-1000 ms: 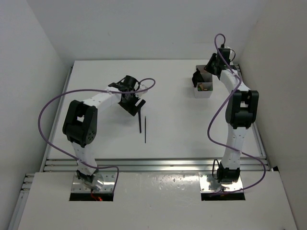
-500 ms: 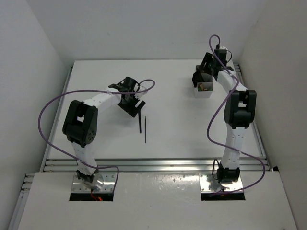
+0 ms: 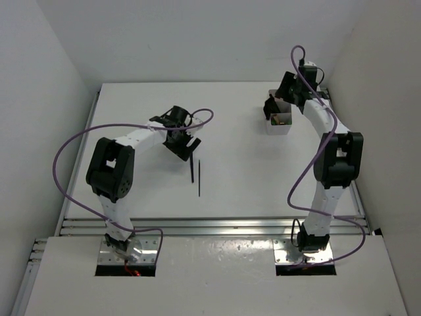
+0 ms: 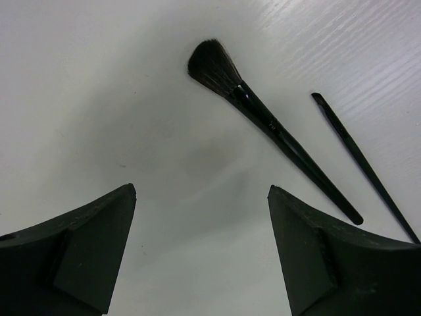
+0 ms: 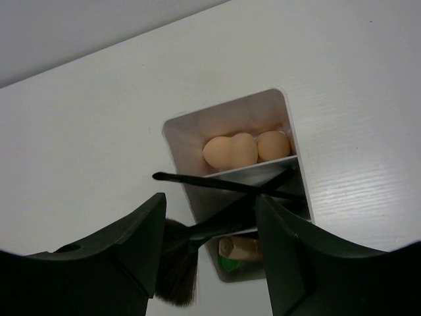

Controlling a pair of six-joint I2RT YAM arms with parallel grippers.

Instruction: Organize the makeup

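My left gripper (image 3: 181, 142) is open and empty, low over the table (image 3: 145, 112). In the left wrist view (image 4: 200, 191) a fluffy black brush (image 4: 263, 118) and a thin black pencil (image 4: 358, 161) lie just ahead of it, to the right. Both show in the top view, the brush (image 3: 192, 170) beside the pencil (image 3: 199, 178). My right gripper (image 3: 276, 105) is open over the white compartment box (image 3: 270, 125). In the right wrist view (image 5: 210, 201) the box (image 5: 187, 135) holds three beige sponges (image 5: 230, 150), crossed black brushes (image 5: 217, 184), a tan cylinder (image 5: 242, 247) and a green tube (image 5: 227, 263).
A large brush's bristles (image 5: 176, 273) stick out over the box's left side. White walls close in the table on the left, back and right. A metal rail (image 3: 210, 225) runs along the near edge.
My right arm has shifted a little above the box, its elbow swinging right. My left arm has hardly moved. The brush and pencil lie where they were.
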